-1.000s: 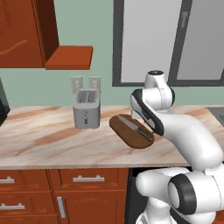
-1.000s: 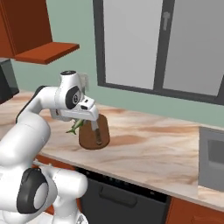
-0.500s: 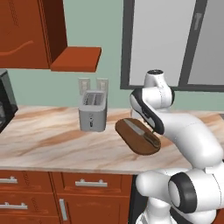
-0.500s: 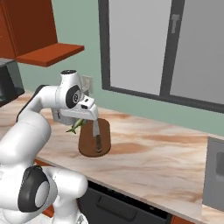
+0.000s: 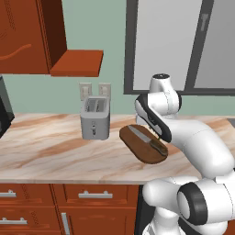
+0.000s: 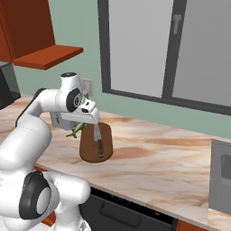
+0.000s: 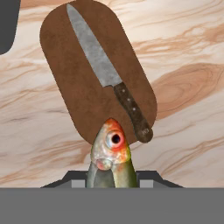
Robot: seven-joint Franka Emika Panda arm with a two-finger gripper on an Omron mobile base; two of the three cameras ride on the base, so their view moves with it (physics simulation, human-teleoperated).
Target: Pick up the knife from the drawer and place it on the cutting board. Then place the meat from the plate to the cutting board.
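Marble counter [image 5: 55, 153] runs across the lower frame, cutting board [image 7: 74, 70] upper centre with the knife [image 7: 109, 78] already on it. Hand [image 7: 111, 177] is clamped on the fish-shaped meat [image 7: 110, 151]; I'd lower it onto bare board beside the blade before letting go.

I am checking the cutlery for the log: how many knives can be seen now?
1. The slim knife with dark brown handle and silver-grey blade lies flat on the dark brown oval wooden cutting board on the marble counter. Others may be hidden in closed drawers.
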